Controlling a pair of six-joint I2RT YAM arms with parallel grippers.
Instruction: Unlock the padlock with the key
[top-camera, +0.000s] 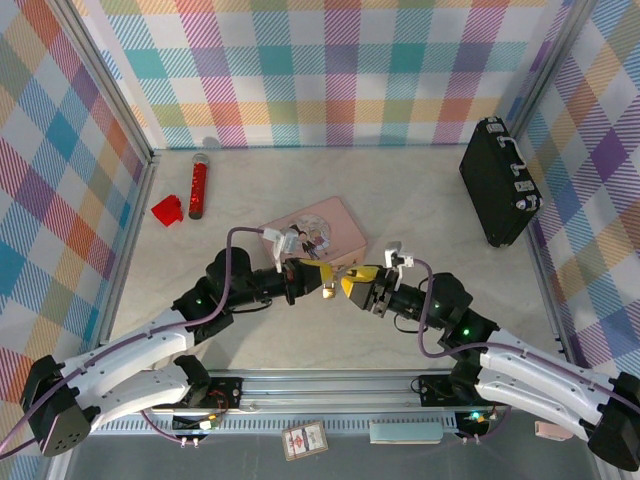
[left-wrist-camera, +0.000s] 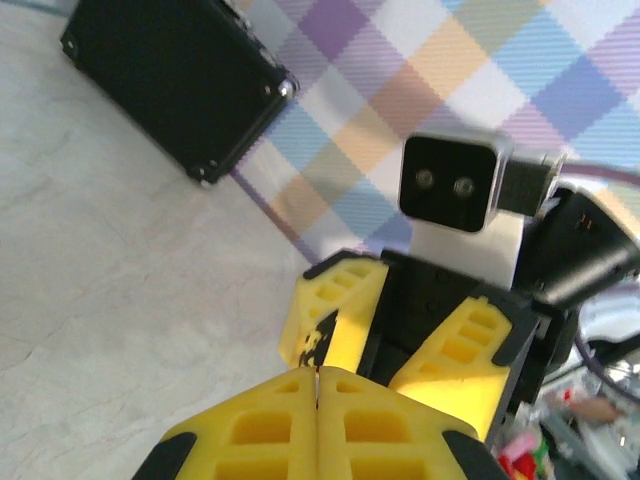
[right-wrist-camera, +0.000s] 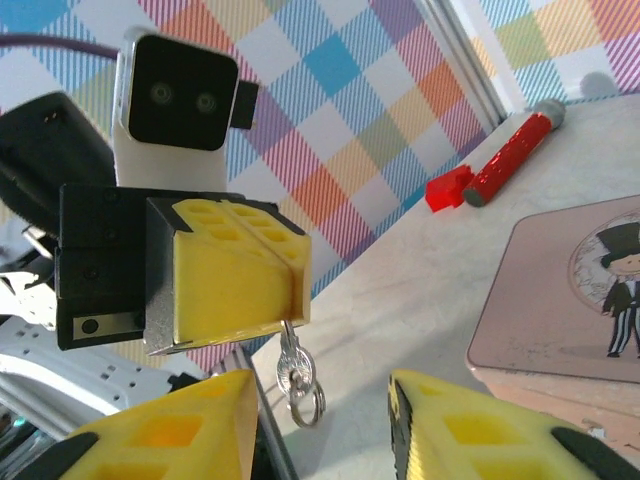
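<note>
The key (right-wrist-camera: 297, 372) is a small silvery key with a ring on its head. It hangs head-down from my left gripper (right-wrist-camera: 288, 312), which is shut on its blade. My right gripper (right-wrist-camera: 322, 385) faces it with its yellow fingers (right-wrist-camera: 170, 430) spread open to either side of the key, touching nothing. In the top view the two grippers meet tip to tip above the table's near middle, the left gripper (top-camera: 320, 275) on the left, the right gripper (top-camera: 354, 283) beside it, and the key (top-camera: 328, 290) between them. The padlock is in view, just in front of the left gripper's tip.
A pink tin (top-camera: 335, 222) with a cartoon figure on its lid lies just beyond the grippers. A black case (top-camera: 497, 182) stands at the back right. A red cylinder (top-camera: 198, 190) and a small red block (top-camera: 167, 210) lie at the back left. Plaid walls enclose the table.
</note>
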